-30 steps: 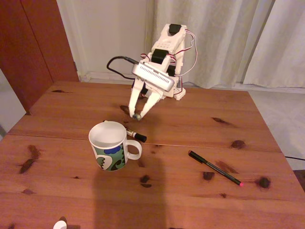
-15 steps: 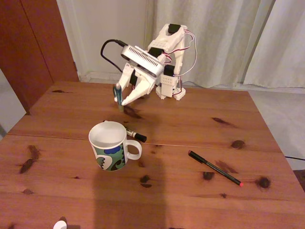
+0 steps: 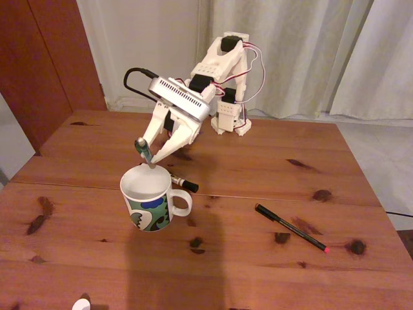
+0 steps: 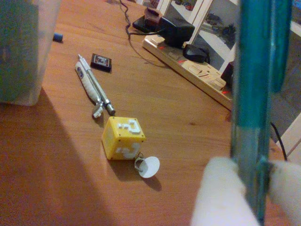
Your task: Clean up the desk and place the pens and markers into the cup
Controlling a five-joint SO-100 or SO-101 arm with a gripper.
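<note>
- Since half a second ago the arm (image 3: 216, 71) has swung out over the desk (image 3: 258, 161), carrying the gripper (image 3: 150, 157) from behind the cup to just above its far rim in the fixed view.
- Clamped between the white fingers (image 4: 221, 197) is the teal pen (image 4: 254, 108), jaws nearly closed on its barrel; it stands close to upright in the wrist view.
- In the fixed view the pen (image 3: 145, 152) shows as a short greenish stick at the fingertips, its lower end right over the cup (image 3: 147, 197) mouth.
- Cup upright near the desk's seam, handle to the right, white inside.
- Marker (image 3: 184, 183) lies flat just behind the cup, touching or nearly touching it; hard to tell which.
- Black pen (image 3: 290, 227) with the pink tip lies well to the right of the cup, slanting toward the front right.
- Wrist view also picks up a yellow cube (image 4: 123, 137) with a small white disc (image 4: 149, 167) beside it, a silver pen (image 4: 91, 85), a small black square (image 4: 101, 61) and a power strip (image 4: 188, 66).
</note>
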